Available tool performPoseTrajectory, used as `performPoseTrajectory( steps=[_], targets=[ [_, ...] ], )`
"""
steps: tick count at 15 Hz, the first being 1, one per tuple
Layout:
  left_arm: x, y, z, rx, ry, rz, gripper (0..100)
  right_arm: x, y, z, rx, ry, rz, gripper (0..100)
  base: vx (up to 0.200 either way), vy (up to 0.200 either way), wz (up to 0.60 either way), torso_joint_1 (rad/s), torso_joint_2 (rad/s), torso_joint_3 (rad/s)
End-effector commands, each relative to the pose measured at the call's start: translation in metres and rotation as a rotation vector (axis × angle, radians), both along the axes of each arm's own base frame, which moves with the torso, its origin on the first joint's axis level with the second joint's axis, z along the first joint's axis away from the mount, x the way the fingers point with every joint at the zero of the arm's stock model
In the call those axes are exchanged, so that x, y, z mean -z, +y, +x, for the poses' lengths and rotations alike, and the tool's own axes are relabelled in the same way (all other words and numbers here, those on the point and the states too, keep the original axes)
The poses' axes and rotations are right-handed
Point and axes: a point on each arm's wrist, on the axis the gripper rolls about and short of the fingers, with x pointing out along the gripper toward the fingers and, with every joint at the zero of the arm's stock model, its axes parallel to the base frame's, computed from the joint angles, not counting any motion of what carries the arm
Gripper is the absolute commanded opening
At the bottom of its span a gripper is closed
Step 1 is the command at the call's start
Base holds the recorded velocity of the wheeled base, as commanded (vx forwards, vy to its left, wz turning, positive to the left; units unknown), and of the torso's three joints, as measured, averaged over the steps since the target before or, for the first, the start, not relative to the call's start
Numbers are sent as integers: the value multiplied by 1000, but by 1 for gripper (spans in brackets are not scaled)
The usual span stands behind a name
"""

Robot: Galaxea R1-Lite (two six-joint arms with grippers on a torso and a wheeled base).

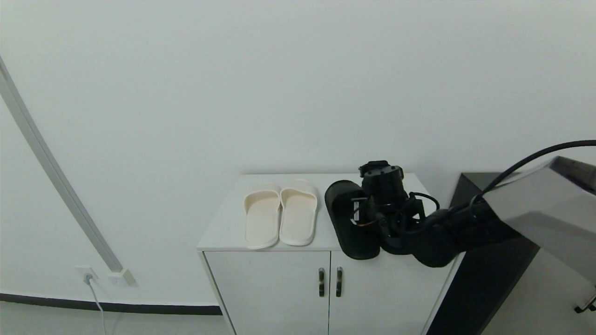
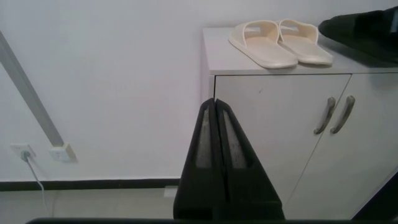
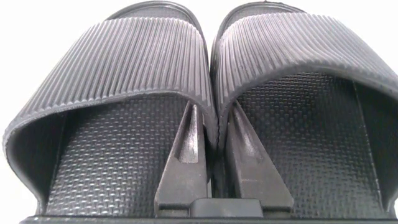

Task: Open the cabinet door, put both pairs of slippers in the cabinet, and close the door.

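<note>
Two pairs of slippers are at the cabinet top (image 1: 223, 230), and both doors (image 1: 274, 293) below are staying shut, their handles (image 1: 329, 281) untouched. The white slippers (image 1: 281, 214) are lying side by side towards the left. The black slippers (image 1: 350, 218) are being lifted just to their right, heels poking over the front edge.

The right gripper (image 3: 213, 112) is reaching in from the heel end, one finger inside each black slipper, pinching their two adjoining inner walls together. The left gripper (image 2: 215, 102) is held off to the cabinet's left at about the height of its top, its fingers pressed together on nothing.

What is worrying me is that thin pinch. It is catching only soft inner edges, so on a lift either slipper may be peeling out and dropping to the floor, all the more with the heels already overhanging. A sideways drag may be nudging the white pair too. And with the doors closed, the load is having nowhere to go until the left arm is pulling a handle.
</note>
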Motion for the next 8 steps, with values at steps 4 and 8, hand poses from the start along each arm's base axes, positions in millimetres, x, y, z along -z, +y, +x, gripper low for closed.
performPoseTrajectory(
  steps=[4,8],
  targets=[
    [0,0,0,1,2,2,0,-55,-72,-136,-445,-34,101,0,0,0,0,0,0,0],
    [0,0,0,1,2,1,0,-62,-95,-194,-670,105,88,0,0,0,0,0,0,0]
  ],
)
